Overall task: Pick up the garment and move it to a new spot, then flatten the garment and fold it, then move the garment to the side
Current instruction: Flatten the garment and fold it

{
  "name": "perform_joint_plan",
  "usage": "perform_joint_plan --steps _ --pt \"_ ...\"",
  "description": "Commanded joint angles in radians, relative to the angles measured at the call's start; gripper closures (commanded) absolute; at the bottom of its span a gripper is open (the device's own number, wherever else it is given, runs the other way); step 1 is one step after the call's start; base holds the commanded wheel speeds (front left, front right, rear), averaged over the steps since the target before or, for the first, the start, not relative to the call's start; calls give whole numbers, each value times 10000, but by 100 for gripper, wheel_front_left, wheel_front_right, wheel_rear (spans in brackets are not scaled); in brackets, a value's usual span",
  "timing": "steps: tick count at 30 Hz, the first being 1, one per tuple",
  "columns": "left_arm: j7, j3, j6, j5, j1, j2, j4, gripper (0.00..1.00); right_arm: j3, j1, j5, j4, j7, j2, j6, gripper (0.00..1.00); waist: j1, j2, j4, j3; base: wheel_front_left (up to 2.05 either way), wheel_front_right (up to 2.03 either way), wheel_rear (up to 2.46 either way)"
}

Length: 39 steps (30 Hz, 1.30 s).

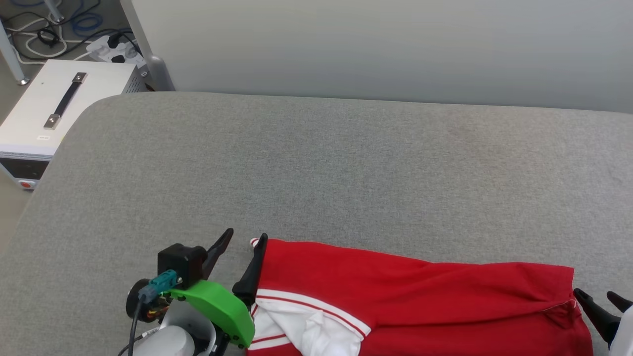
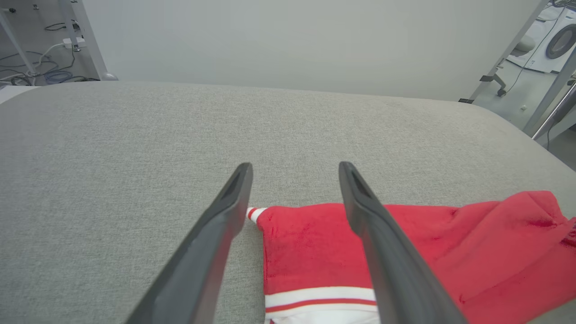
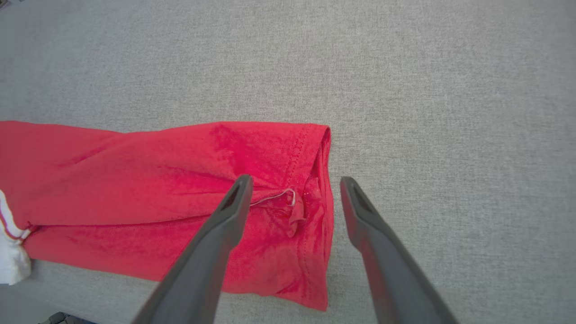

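Two grippers flank the garment (image 1: 420, 291), one at each short end, likely set to pinch corners for the next fold. Left gripper (image 1: 246, 236) spread wide, empty, straddling the striped-trim corner; right gripper (image 1: 596, 294) likewise agape, empty, astride the stitched hem. Garment lies folded lengthwise near the front edge of the grey woven tabletop (image 1: 316, 173); soft red knit, creased, white sleeve poking out

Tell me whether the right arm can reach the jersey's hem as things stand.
Probably yes: the right gripper hangs open over the hem of the jersey, fingers either side of its edge, nothing between.
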Motion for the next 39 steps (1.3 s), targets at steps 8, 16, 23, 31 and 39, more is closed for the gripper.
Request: perform_joint_plan --steps 8,16,23,31,39 --pt "-573 646 110 1653 308 112 34 0 -748 -172 -621 480 727 798 -9 0 0 0 298 380 0 0 0" --pt "-582 1480 -277 2821 827 -348 37 0 -1418 -619 -713 1336 1207 1211 -9 0 0 0 510 857 0 0 0" --pt "-583 2105 -762 3288 958 -827 237 0 -1451 -764 -651 1954 1561 1512 -9 0 0 0 673 1242 0 0 0" --pt "-583 2611 -1188 3591 986 -1236 560 0 -765 -740 15 1937 1798 1953 -9 0 0 0 802 1411 0 0 0" --pt "-584 2986 -1547 3815 1040 -1527 870 0 -264 -813 169 2162 1575 2003 -9 74 0 0 754 1390 0 0 0"
